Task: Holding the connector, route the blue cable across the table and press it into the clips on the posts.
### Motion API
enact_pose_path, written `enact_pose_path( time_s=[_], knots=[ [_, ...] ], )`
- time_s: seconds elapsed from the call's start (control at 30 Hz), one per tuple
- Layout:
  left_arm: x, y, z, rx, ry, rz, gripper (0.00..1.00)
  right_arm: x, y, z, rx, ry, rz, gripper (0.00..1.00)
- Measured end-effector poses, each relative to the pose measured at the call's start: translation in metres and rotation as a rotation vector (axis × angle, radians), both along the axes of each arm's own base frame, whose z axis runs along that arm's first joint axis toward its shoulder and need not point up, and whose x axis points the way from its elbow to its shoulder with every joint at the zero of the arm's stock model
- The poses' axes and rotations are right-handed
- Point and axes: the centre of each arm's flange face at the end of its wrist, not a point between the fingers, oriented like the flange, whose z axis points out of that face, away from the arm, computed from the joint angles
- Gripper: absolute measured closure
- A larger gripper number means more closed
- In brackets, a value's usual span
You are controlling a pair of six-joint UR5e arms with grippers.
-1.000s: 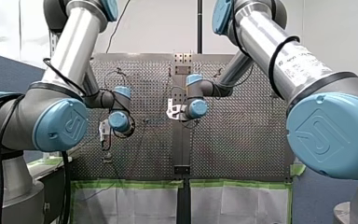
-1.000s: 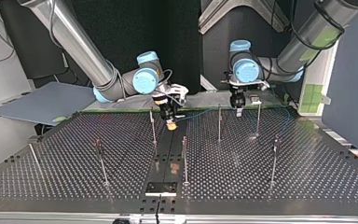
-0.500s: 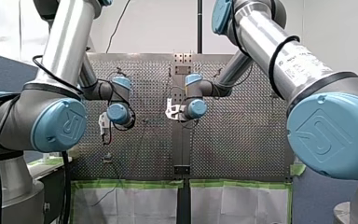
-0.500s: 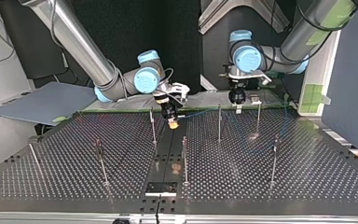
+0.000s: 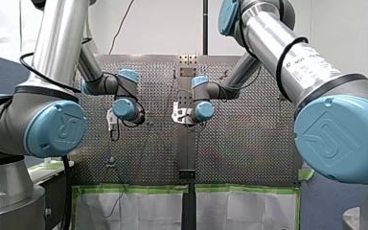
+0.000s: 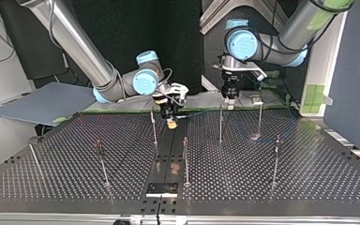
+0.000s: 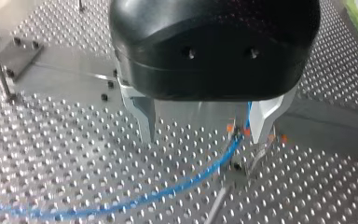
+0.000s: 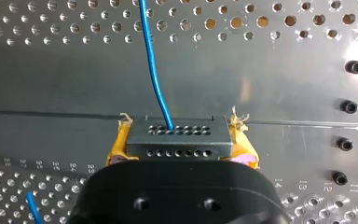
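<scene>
Now, over the perforated metal worktop point(image 6: 286, 187), my left arm's black end effector point(image 7: 205, 119) hangs with its metal fingers point(image 7: 144, 116) apart above a thin steel post point(image 6: 221, 124), while my right end effector point(image 6: 170, 123) is clamped on the dark rectangular connector point(image 8: 177, 137). The thin blue cable point(image 7: 168, 196) runs from that connector across the worktop and climbs beside one left finger toward the orange-tipped clip point(image 7: 237, 129). Pressing well probably means centring the fingers astride the cable, lowering straight, and keeping the connector side gently taut.

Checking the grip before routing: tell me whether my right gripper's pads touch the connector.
Touching. The right wrist view shows the connector clamped between my right gripper's yellow pads, no gap.
</scene>
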Motion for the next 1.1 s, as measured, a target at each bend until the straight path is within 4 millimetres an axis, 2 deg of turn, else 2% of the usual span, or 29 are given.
enact_pose_path(
  time_s=[0.3, 0.63, 0.83, 1.1],
  knots=[
    [-0.013, -0.029, -0.003, -0.019, 0.012, -0.018, 0.0, -0.005, -0.002, -0.001, 0.01, 0.016, -0.006, 1.0],
    [-0.02, -0.067, -0.022, 0.003, 0.056, -0.093, 0.0, -0.006, -0.001, 0.01, 0.008, 0.017, -0.006, 1.0],
    [-0.01, -0.084, -0.024, -0.005, 0.051, -0.112, 0.0, -0.006, 0.001, 0.016, 0.003, 0.013, -0.004, 1.0],
    [0.014, -0.095, -0.004, -0.036, 0.004, -0.113, 0.0, -0.007, 0.004, 0.018, 0.014, 0.027, -0.002, 1.0]
  ],
)
